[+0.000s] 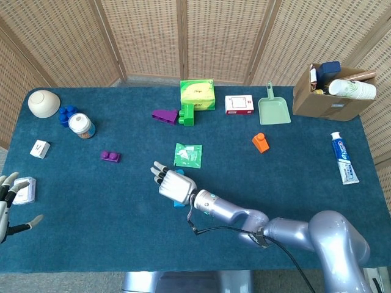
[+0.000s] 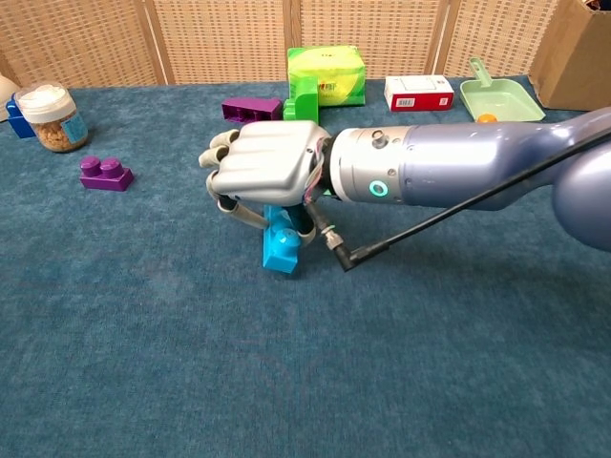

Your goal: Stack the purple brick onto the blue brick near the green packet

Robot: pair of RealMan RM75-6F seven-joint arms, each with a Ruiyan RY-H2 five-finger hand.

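The small light-blue plastic brick (image 2: 283,246), clasped in the right hand (image 2: 263,172), should be kept level while carried toward the small purple studded brick (image 2: 105,174).

printed labels on the toothpaste tube and the red-and-white box

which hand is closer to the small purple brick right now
Right. The right hand, holding the blue brick, sits right of and nearer than the purple brick; the left hand waits at the table's far-left edge.

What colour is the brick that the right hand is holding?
Light blue, close to cyan. The brick under the right hand shows best in the chest view.
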